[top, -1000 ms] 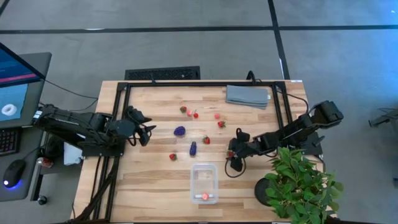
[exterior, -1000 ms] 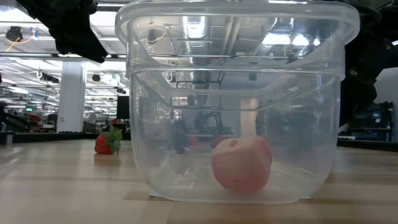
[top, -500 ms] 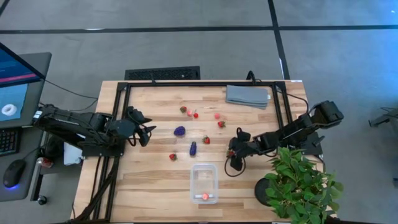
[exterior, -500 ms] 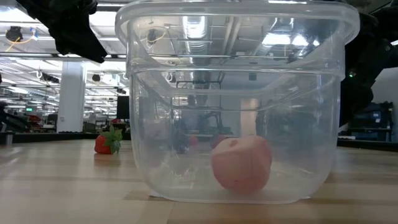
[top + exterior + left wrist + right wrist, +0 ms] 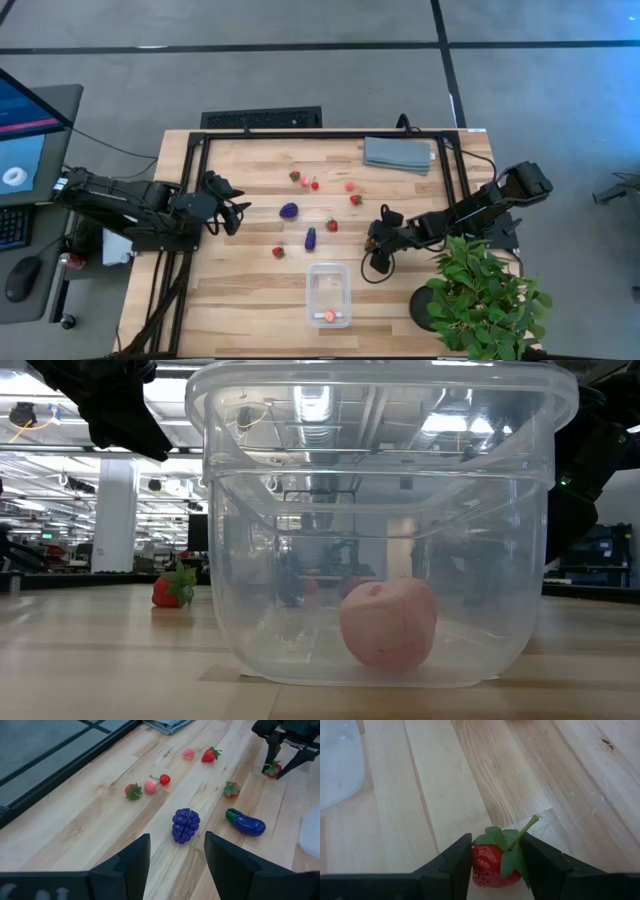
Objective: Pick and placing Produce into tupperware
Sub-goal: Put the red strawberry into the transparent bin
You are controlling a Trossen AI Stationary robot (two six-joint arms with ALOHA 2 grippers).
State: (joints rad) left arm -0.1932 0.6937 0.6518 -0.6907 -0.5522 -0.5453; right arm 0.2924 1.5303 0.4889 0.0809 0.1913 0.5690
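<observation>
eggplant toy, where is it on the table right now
In the high view the purple eggplant lies mid-table, just beyond the clear container, with the purple grapes toward the left arm's side and a strawberry close by on the other side.

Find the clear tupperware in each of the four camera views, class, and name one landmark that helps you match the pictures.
High view: the tupperware sits near the table's front edge, centre.
Low view: it fills the picture's middle, right before the camera.
Left wrist view: only a pale edge shows at the right border.
Right wrist view: a clear corner shows at upper left.
Shared landmark: the pink fruit piece inside it, also clear in the low view.
</observation>
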